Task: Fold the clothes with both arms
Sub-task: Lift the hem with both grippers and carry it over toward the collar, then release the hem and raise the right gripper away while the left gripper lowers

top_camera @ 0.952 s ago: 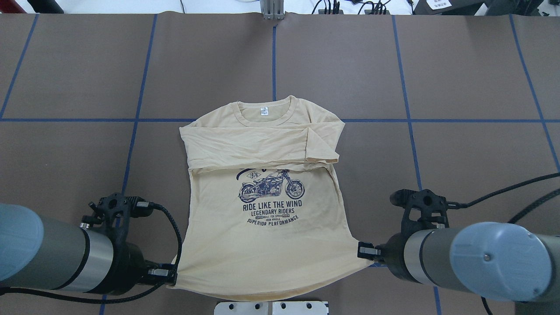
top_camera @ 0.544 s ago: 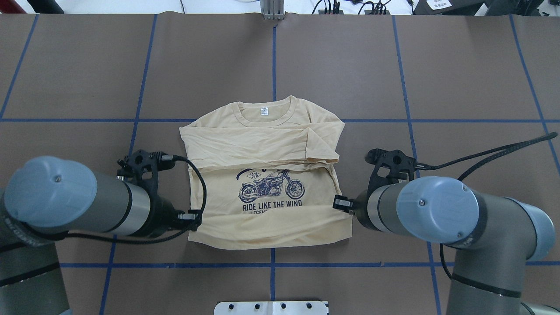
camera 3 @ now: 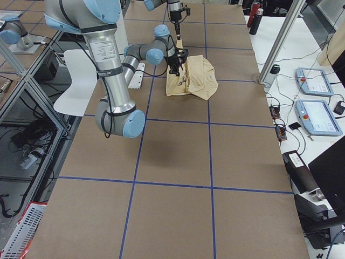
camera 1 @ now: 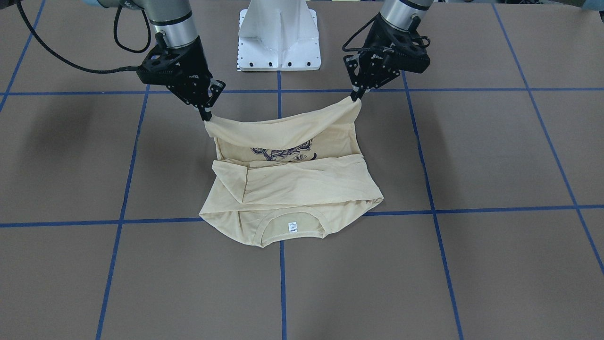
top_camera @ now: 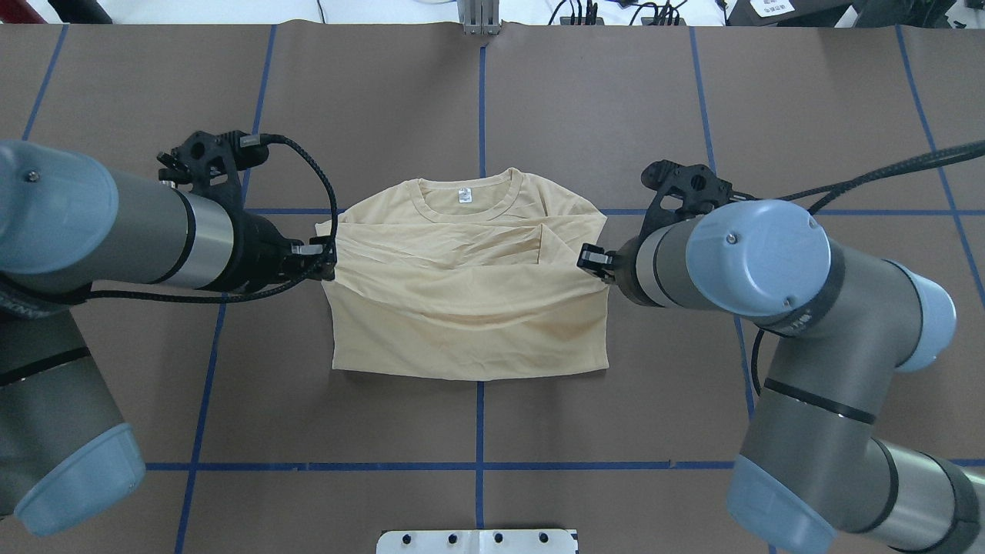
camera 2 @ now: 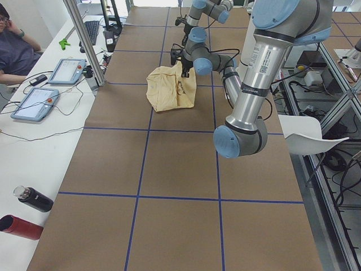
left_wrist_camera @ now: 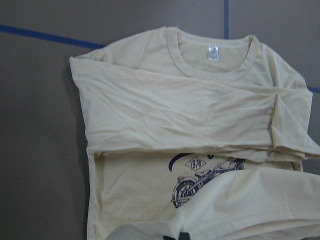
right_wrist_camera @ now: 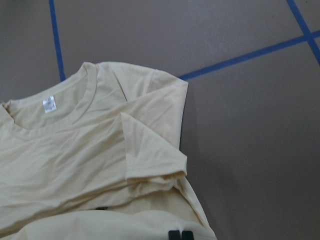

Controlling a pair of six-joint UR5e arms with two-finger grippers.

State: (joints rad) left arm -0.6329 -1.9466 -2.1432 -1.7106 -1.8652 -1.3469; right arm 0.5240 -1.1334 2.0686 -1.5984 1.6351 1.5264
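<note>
A pale cream-yellow T-shirt [top_camera: 469, 323], sleeves crossed over its chest, is being doubled over: its hem corners are being held pinched and raised, short of the neck label [top_camera: 464, 195], by the left gripper [camera 1: 355, 97] and right gripper [camera 1: 207, 115] of two silver-grey arms [top_camera: 769, 254].

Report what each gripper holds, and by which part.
Both hold the cream T-shirt. The left gripper pinches one bottom hem corner and the right gripper the other, with the hem raised above the table.
</note>
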